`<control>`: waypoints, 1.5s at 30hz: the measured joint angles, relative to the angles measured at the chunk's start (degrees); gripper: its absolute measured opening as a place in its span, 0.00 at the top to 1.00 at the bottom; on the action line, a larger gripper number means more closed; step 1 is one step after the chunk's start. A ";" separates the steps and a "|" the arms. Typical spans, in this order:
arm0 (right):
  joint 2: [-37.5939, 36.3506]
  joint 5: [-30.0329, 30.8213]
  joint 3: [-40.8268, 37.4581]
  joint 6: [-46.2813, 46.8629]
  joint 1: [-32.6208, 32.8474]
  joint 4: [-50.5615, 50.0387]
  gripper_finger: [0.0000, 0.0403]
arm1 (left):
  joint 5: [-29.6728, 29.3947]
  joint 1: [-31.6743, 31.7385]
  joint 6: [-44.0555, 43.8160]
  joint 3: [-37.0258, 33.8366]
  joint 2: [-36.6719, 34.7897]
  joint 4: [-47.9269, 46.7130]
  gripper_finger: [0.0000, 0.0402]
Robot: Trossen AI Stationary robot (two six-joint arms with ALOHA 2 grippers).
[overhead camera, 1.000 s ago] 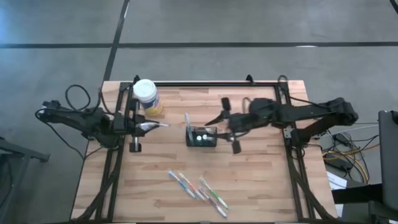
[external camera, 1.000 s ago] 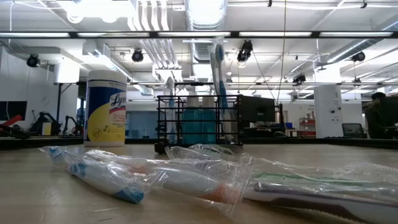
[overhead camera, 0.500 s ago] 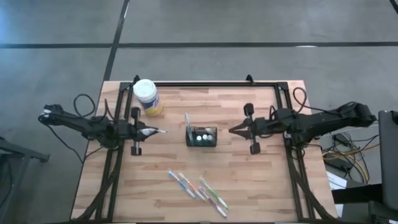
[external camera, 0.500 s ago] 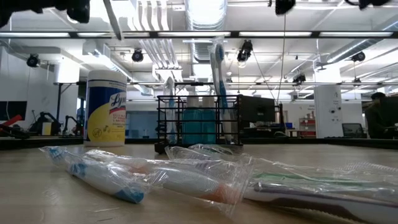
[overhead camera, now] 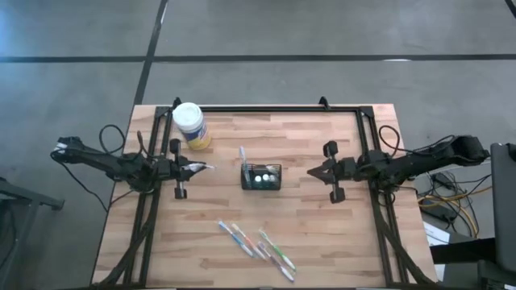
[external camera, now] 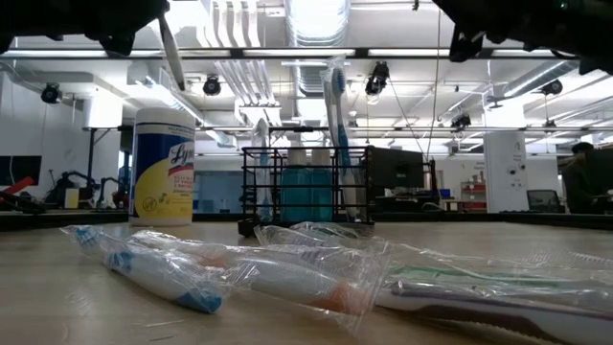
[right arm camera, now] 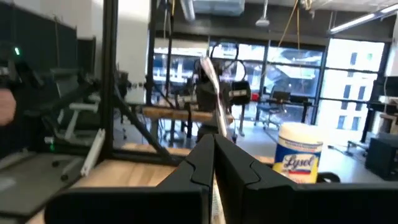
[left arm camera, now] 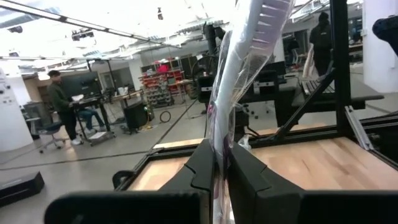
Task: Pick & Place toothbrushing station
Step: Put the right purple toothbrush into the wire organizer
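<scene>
The toothbrushing station [overhead camera: 262, 176], a small black mesh box, stands on its base mid-table. A blue toothbrush [external camera: 337, 105] stands upright in it. To the station's left, my left gripper [overhead camera: 193, 167] is shut on a toothbrush in a clear wrapper [left arm camera: 245, 56]. In the low view that toothbrush [external camera: 172, 53] slants down from the top edge. To the station's right, my right gripper [overhead camera: 313, 171] points at the station, shut with nothing between its fingers [right arm camera: 205, 155]. My left gripper pinches the wrapped toothbrush between its two fingers [left arm camera: 202, 165] partway along the handle [left arm camera: 219, 140], wrapper and all. The handle end of the brush runs on down past the fingertips, head end [left arm camera: 267, 15] up over the gripper. It is held clear of the table.
A yellow wipes canister [overhead camera: 189, 125] with a white lid stands at the far left. Several toothbrushes in clear bags [overhead camera: 258, 246] lie near the front edge. Black frame rails [overhead camera: 266, 107] run along the far edge and both sides. People show in the room beyond the table [left arm camera: 59, 102].
My right gripper has shut. It has drawn back from the station toward the table's right edge and come lower. The station has stayed in place.
</scene>
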 joint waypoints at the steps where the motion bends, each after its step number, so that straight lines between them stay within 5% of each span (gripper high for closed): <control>1: -0.23 0.00 -0.25 0.54 0.04 0.58 0.98 | 0.02 0.00 -0.32 0.00 0.00 -0.01 0.94; 21: -1.02 -0.04 -1.43 -0.67 0.00 0.11 0.98 | 0.34 0.00 -0.18 0.05 2.99 1.80 0.94; 45: -0.91 1.35 -1.52 -0.61 -0.09 -0.98 0.98 | 7.39 5.86 -2.37 2.57 34.72 28.14 0.94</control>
